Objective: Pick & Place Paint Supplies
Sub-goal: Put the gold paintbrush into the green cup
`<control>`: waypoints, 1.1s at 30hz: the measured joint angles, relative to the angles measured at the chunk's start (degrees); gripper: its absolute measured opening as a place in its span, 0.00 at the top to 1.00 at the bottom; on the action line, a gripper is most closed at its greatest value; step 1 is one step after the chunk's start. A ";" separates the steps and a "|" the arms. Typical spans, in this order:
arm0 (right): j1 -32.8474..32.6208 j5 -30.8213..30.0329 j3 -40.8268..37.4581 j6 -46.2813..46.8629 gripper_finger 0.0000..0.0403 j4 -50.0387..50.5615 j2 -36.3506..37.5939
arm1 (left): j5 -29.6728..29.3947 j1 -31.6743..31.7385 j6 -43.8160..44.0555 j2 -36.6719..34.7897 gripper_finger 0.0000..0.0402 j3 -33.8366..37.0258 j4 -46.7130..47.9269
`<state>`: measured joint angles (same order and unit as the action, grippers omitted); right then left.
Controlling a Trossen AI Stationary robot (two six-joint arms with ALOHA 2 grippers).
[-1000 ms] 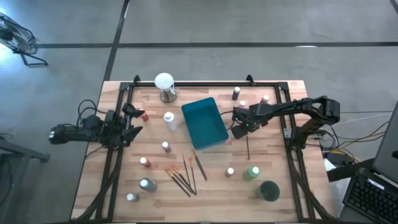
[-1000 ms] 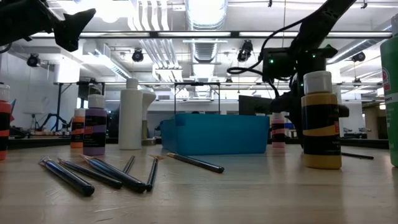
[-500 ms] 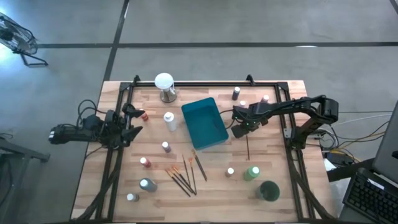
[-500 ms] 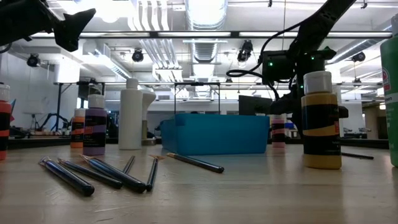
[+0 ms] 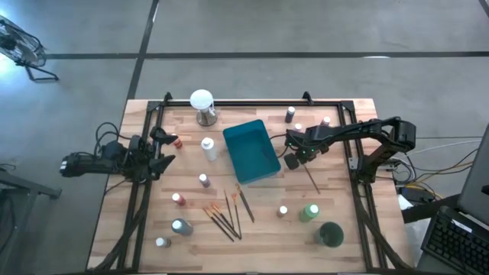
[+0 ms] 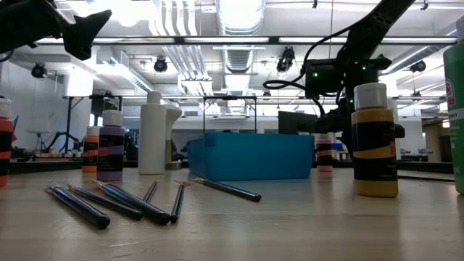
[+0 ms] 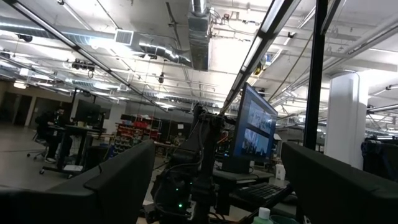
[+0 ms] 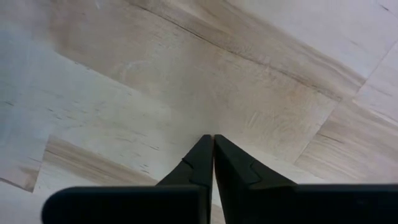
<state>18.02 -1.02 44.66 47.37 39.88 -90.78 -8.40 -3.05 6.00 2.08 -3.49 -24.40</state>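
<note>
**Q:** Where is the brush?

**A:** The dark-handled brush (image 5: 311, 179) lies slantwise on the bare wood of the table (image 5: 344, 221), right of the teal tray (image 5: 250, 153). One end of the brush is at my right claw (image 5: 293, 160). The other end points toward the green bottle (image 5: 309, 212) and the small bottle (image 5: 283, 211) beside it.

**Q:** Have you got hold of it?

**A:** My right fingers (image 8: 199, 163) are pressed tight together, low over the planks. From my wrist I see only wood grain past the tips, and no handle between them. From above, the brush's end meets my claw, but I cannot tell whether it is pinched or merely touching.

**Q:** And the tray?

**A:** My right claw sits just beside its right wall. I see nothing inside it.

**Q:** The rest of the supplies?

**A:** A loose cluster of brushes (image 5: 223, 218) lies on the near side of the tray, well apart from my right claw. Small white-capped bottles stand scattered over the boards, three of them behind my right arm.

**Q:** Your other arm?

**A:** My left claw (image 5: 164, 149) waits at the table's left edge with its fingers (image 7: 106, 180) spread wide, holding nothing.
</note>
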 joint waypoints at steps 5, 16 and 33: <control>0.00 0.00 -0.08 0.19 0.98 -0.04 0.30 | 0.00 0.00 0.00 -0.02 0.11 0.00 0.01; 0.04 -0.42 -0.26 1.09 0.98 -0.56 7.85 | 0.00 0.00 0.02 -0.02 0.11 0.00 0.00; -6.42 -5.45 -0.15 -7.30 0.98 -11.00 36.99 | 0.00 0.04 0.00 -0.02 0.11 0.00 0.02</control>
<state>11.60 -6.47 44.51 40.08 28.88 -53.80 -8.40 -3.01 6.00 2.07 -3.48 -24.38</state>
